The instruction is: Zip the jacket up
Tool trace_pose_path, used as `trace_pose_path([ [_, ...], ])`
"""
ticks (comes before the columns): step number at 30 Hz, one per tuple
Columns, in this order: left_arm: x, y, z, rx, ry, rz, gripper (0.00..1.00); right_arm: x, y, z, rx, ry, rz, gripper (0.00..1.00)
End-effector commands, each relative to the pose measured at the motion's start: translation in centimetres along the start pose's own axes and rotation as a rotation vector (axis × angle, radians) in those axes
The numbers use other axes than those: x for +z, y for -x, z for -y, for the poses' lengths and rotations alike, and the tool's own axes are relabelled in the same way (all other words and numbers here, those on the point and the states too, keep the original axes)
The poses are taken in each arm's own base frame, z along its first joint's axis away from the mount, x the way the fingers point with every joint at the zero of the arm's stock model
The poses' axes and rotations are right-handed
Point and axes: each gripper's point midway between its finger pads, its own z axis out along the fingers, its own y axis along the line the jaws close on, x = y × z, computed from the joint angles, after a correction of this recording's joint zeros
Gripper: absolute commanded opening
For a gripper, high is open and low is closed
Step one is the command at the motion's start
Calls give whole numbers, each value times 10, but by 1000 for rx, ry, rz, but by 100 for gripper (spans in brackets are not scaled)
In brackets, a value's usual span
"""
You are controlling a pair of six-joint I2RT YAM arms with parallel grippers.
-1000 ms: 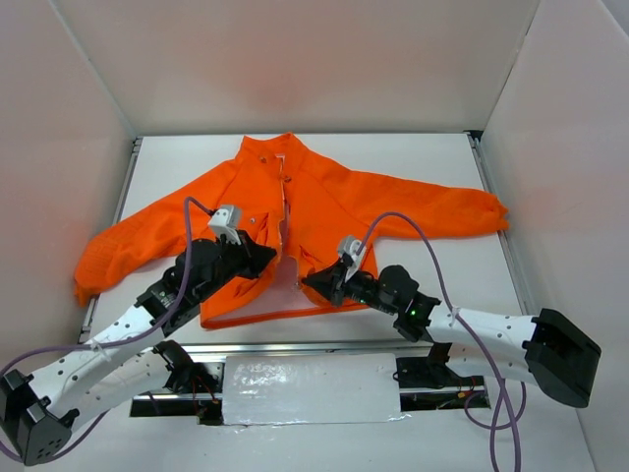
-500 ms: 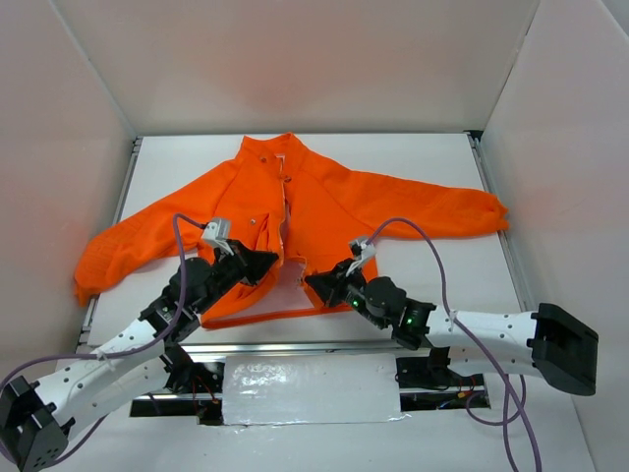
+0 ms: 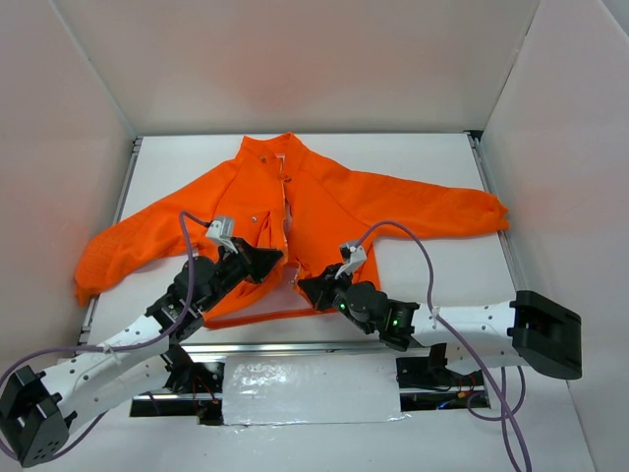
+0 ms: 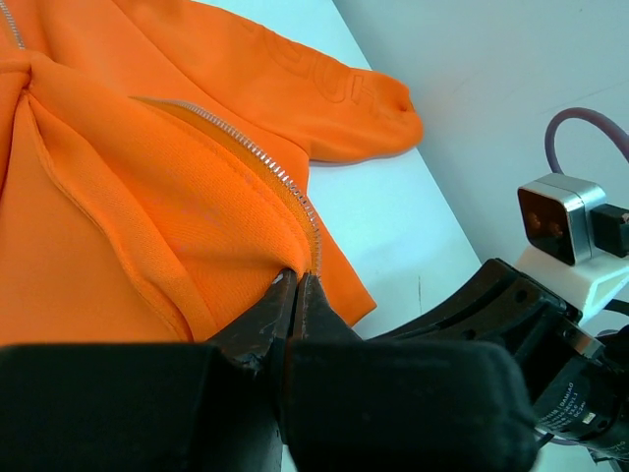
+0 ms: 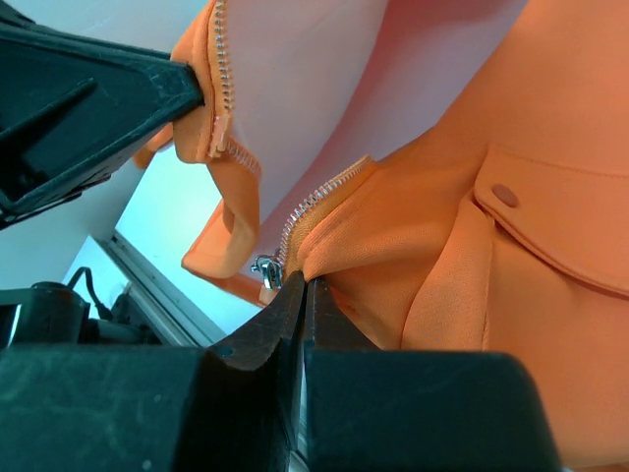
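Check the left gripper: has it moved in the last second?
Yes. Against the fixed silver sheet, the left gripper has turned slightly, while its fingertips have stayed in about the same place.

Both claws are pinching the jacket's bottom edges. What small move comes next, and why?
Probably bring the two ends together. The left gripper and right gripper each pinch a lower zipper edge of the jacket, apart; the slider sits by the right one, so the left end likely must enter it.
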Motion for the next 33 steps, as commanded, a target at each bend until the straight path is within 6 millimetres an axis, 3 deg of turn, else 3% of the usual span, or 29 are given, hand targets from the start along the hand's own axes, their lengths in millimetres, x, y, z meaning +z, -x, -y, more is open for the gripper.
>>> trace_pose_path([
  [1, 0, 6, 9, -7, -22, 42, 0, 3, 25, -15, 51, 6, 90, 0],
  [22, 6, 0, 11, 8, 15, 45, 0, 6, 28, -22, 90, -14, 91, 0],
  [28, 4, 4, 14, -5, 3, 62, 0, 12, 29, -12, 103, -92, 103, 0],
  [33, 1, 2, 13, -35, -12, 79, 0, 13, 30, -16, 123, -82, 108, 0],
])
